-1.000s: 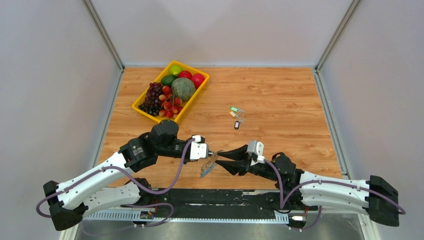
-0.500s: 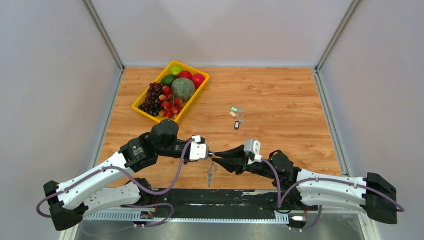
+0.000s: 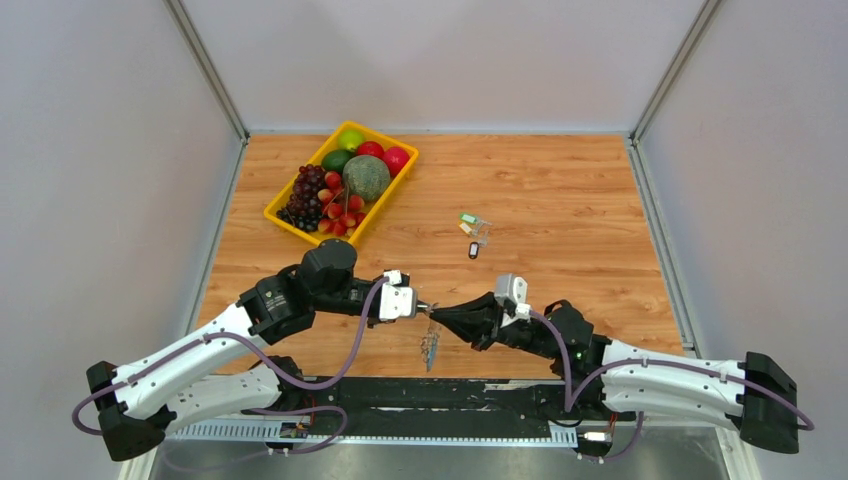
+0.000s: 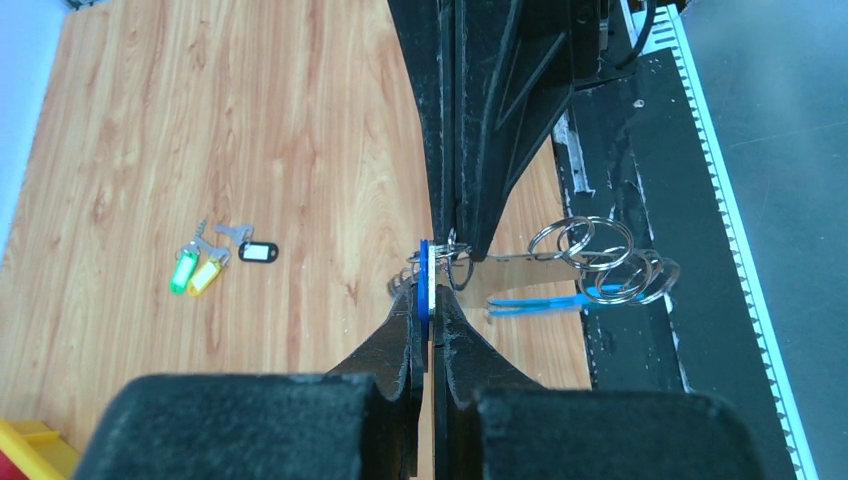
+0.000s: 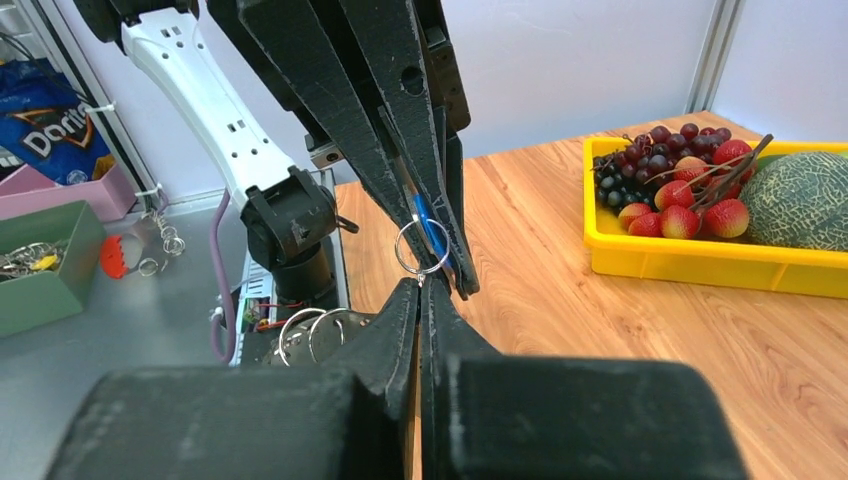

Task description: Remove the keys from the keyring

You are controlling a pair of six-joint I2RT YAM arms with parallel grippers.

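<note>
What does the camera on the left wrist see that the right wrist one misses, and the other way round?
Left wrist only: three tagged keys on the table. Right wrist only: most of the yellow fruit tray, and off the table a crisps bag and a green box. Both: the left end effector shut on a blue tag, tip to tip with the shut right end effector, a small silver ring between.

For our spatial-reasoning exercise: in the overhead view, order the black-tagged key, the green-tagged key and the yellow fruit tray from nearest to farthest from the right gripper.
From the right gripper:
1. black-tagged key, just beyond it
2. green-tagged key, farther back
3. yellow fruit tray, far back-left
</note>
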